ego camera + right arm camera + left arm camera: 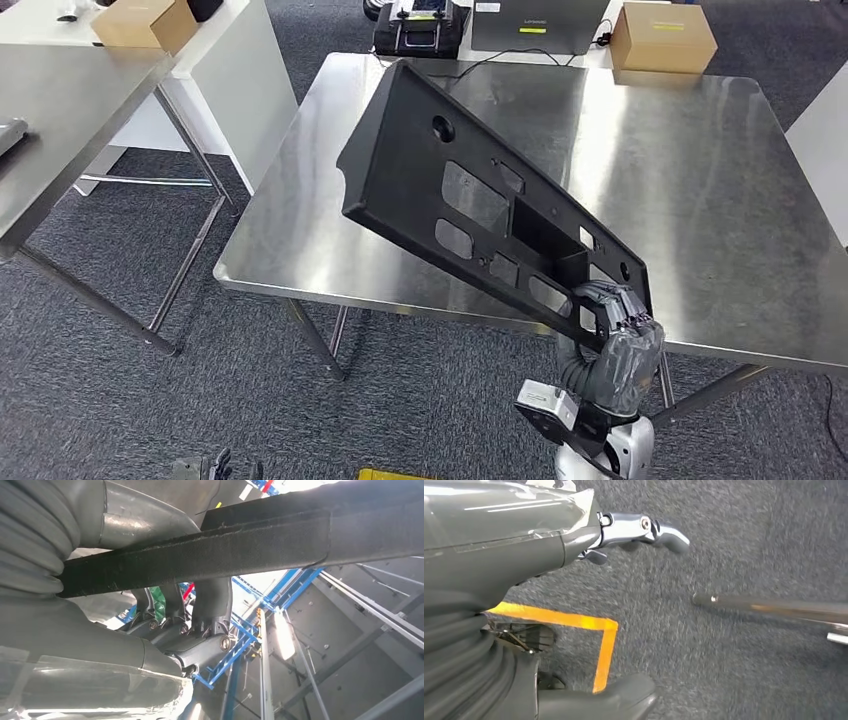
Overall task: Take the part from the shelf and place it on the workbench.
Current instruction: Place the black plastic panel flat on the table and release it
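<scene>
A long black plastic panel (pixel 470 190) with several cut-outs hangs tilted above the steel workbench (pixel 700 180), its far end raised toward the back left. My right hand (pixel 615 335) grips the panel's near lower end, just past the bench's front edge. In the right wrist view the panel's black edge (pixel 225 550) runs across the picture with my fingers (pixel 210 605) wrapped around it. My left hand (pixel 524 545) hangs over the grey carpet with its fingers (pixel 644 530) apart and nothing in it.
A second steel table (pixel 60 120) stands at the left. Behind the workbench are a cardboard box (pixel 662 38), a black device (pixel 420 25) and a grey case (pixel 535 25). Another box (pixel 145 22) sits on a white table. Orange tape (pixel 589 630) marks the carpet.
</scene>
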Available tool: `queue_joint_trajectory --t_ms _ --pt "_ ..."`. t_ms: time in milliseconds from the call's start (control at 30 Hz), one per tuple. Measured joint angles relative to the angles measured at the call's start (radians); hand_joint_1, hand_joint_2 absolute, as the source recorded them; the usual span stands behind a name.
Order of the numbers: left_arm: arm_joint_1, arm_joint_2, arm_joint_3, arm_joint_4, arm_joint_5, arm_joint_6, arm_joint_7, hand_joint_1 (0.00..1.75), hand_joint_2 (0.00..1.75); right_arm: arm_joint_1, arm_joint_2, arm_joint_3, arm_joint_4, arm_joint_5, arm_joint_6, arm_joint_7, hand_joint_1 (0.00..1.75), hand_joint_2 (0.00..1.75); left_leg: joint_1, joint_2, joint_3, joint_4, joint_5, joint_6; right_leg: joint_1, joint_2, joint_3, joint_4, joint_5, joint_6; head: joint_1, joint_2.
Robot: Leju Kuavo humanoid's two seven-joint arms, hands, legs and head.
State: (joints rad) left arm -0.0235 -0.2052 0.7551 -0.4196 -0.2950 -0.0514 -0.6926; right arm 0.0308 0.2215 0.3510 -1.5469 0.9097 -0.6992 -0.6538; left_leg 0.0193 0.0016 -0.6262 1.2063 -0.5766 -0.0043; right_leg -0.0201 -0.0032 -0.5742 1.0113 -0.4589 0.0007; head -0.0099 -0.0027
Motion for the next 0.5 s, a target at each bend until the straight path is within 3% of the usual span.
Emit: queue_joint_trajectory --t_ms 67,100,167,200,233,333,400,433,500 --pt "0.000 0.000 0.006 0.000 -0.003 0.000 0.001 0.00 1.75 0.001 0.000 0.000 0.000 0.001 0.000 0.000 1.75 1.75 0.000 0.000 -0.073 0.084 -0.025 0.000 0.006 0.004 0.008 0.000 -0.009 -0.008 0.000 0.000" --pt "0.001 0.000 0.009 0.000 -0.004 0.000 0.001 0.00 1.75 0.001 0.000 0.000 0.000 0.002 0.000 0.000 1.75 1.75 -0.001 0.000 -0.085 0.076 -0.008 0.004 0.010 0.006 0.015 0.000 -0.015 -0.009 0.000 0.000" --pt "0.001 0.000 0.016 0.000 -0.006 0.000 0.001 0.00 1.75 0.000 0.000 0.000 0.000 0.001 0.000 0.000 1.75 1.75 -0.006 0.000 -0.059 -0.035 0.082 0.022 0.015 0.010 0.032 -0.001 -0.027 -0.009 0.000 0.000" --pt "0.000 0.000 0.018 0.000 -0.007 0.000 0.001 0.00 1.75 -0.001 0.000 0.000 0.000 0.001 0.000 0.000 1.75 1.75 -0.011 0.000 -0.039 -0.095 0.115 0.033 0.018 0.012 0.040 -0.002 -0.034 -0.007 0.002 0.000" --pt "-0.001 0.001 0.020 0.000 -0.008 0.000 0.000 0.00 1.75 -0.002 0.000 0.001 0.000 -0.001 0.000 0.000 1.75 1.75 -0.017 0.000 -0.022 -0.143 0.129 0.043 0.018 0.013 0.045 -0.003 -0.039 -0.005 0.003 0.000" --pt "0.000 0.001 0.026 -0.002 -0.011 -0.001 -0.001 0.00 1.75 -0.008 0.000 0.002 0.001 -0.003 0.000 0.001 1.75 1.75 -0.028 -0.004 -0.001 -0.181 0.127 0.058 0.019 0.014 0.049 -0.007 -0.049 0.009 0.001 0.000" --pt "0.000 0.000 0.030 -0.004 -0.014 -0.002 -0.001 0.00 1.75 -0.011 0.001 0.005 0.000 -0.003 0.000 0.002 1.75 1.75 -0.021 -0.004 0.019 -0.200 0.142 0.061 0.023 0.010 0.049 0.003 -0.059 0.018 0.001 0.000" --pt "-0.002 -0.001 0.032 -0.005 -0.015 -0.003 -0.002 0.00 1.75 -0.014 0.001 0.006 0.000 -0.003 0.000 0.002 1.75 1.75 -0.017 -0.004 0.030 -0.210 0.144 0.062 0.024 0.008 0.036 0.032 -0.072 0.020 0.002 0.000" --pt "-0.004 -0.004 0.035 -0.006 -0.017 -0.006 -0.001 0.00 1.75 -0.020 0.000 0.007 0.001 -0.002 0.000 0.003 1.75 1.75 -0.014 -0.004 0.043 -0.220 0.141 0.064 0.020 0.005 -0.033 0.152 -0.113 0.021 0.003 0.000"
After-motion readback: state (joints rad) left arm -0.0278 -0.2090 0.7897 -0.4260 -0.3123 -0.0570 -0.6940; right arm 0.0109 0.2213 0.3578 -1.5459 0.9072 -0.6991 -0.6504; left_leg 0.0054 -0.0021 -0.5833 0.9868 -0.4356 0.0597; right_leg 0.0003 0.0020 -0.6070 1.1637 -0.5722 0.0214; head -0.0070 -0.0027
